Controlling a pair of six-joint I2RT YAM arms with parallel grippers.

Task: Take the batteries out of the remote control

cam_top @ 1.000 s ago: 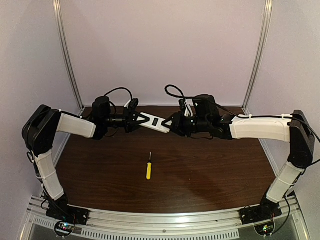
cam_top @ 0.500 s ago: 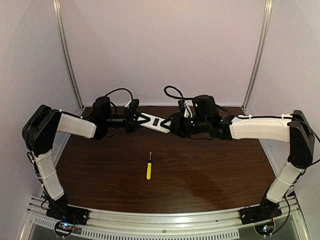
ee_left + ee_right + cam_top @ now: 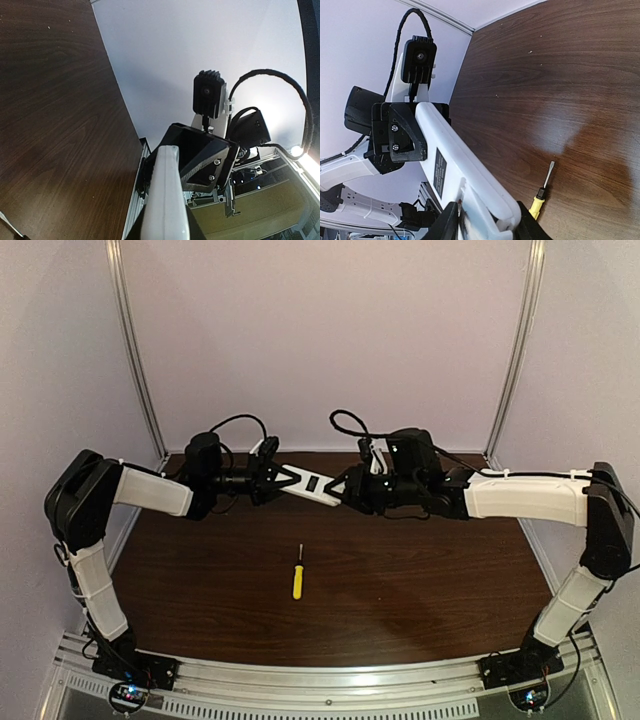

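The white remote control [image 3: 314, 485] is held in the air over the back of the table, between both grippers. My left gripper [image 3: 287, 478] is shut on its left end and my right gripper [image 3: 345, 490] is shut on its right end. In the right wrist view the remote [image 3: 451, 150] shows its dark label, with my right gripper [image 3: 487, 226] on the near end and the left gripper [image 3: 400, 132] on the far end. A panel at the near end looks slightly ajar. In the left wrist view the remote [image 3: 165, 200] is edge-on. No batteries show.
A yellow-handled screwdriver [image 3: 297, 578] lies on the dark wooden table [image 3: 420, 580] in front of the grippers; it also shows in the right wrist view [image 3: 540, 196]. White walls and metal frame posts enclose the back and sides.
The right arm's elbow has shifted a little to the right. The remote stays held between both grippers in almost the same place.
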